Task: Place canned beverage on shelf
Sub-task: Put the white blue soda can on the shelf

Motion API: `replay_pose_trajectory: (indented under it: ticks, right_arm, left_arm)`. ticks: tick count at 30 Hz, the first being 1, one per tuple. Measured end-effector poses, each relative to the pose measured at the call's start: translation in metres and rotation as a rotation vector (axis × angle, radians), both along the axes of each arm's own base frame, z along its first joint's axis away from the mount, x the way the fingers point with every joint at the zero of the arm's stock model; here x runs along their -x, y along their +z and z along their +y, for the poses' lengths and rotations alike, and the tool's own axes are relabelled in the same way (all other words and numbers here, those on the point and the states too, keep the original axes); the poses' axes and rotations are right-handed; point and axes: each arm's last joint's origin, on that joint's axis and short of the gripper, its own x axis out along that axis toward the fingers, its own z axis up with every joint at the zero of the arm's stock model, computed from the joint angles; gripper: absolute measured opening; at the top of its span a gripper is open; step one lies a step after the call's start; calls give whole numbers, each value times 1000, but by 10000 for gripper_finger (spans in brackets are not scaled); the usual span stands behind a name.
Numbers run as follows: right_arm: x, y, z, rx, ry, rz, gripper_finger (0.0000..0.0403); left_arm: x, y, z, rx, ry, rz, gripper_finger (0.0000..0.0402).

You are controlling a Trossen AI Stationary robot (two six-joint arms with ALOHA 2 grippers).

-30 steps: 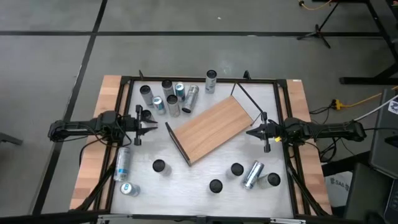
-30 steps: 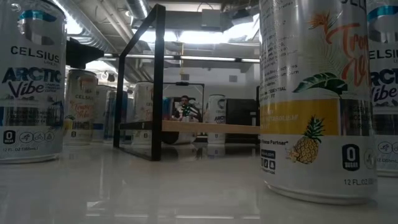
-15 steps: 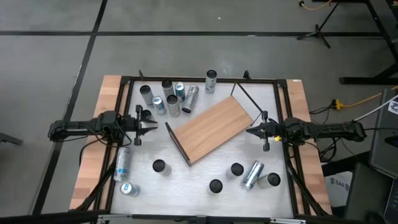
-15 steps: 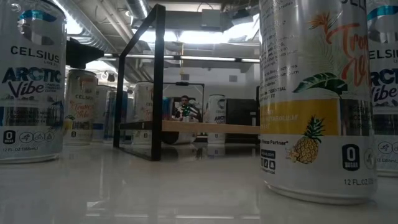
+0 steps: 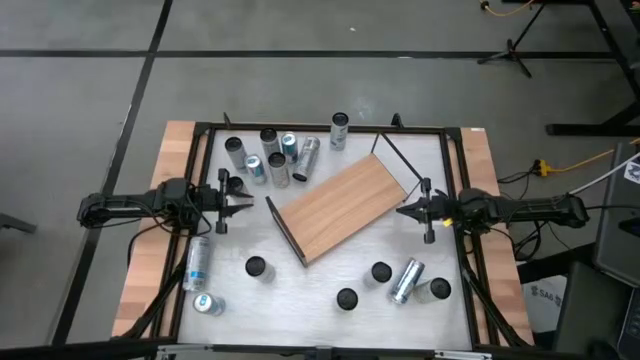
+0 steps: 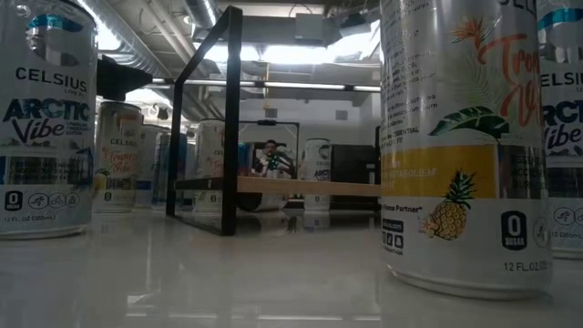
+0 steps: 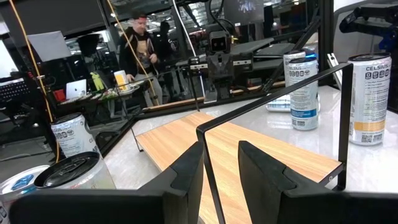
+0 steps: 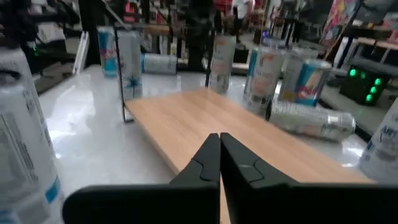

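Up close in the low view, a tall white can [image 6: 465,137] reads "CELSIUS" only in part, its top cut off, with a pineapple, palm leaf and a "0" badge on the label; beside it at the picture's edge another can [image 6: 44,118] reads "CELSIUS ARCTIC Vibe" and "12 FL OZ". Smaller print on both is too fine to read. The flat light-brown wood-grain shelf [image 5: 338,208] lies angled in the middle of the white desk [image 5: 300,300], a thin black wire frame [image 6: 223,109] rising at its end. A cluster of cans [image 5: 270,155] stands beyond it, one silver can [image 5: 406,280] lies on its side nearer, and a blue-and-white can [image 5: 197,262] lies by the left edge. The left hand [image 5: 245,206] hovers just off the shelf's left end, fingers partly open; the right hand [image 5: 403,211] sits at the shelf's right end, fingers pressed together, holding nothing. A person [image 7: 142,43] shows dimly beyond the desk.
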Motion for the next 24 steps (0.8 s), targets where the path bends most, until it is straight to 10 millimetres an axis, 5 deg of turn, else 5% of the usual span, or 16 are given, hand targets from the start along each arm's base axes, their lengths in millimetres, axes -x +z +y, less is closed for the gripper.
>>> replay_pose_trajectory:
  ticks: [14, 18, 24]
  right_arm:
    - [0, 14, 1, -287, 29, -128, 7]
    - [0, 18, 2, -331, 70, -147, 53]
    - [1, 28, 2, -388, 83, -170, 172]
  left_arm:
    - [0, 0, 0, 0, 1, -2, 92]
    - [0, 0, 0, 0, 1, -2, 92]
    - [0, 0, 0, 0, 1, -2, 92]
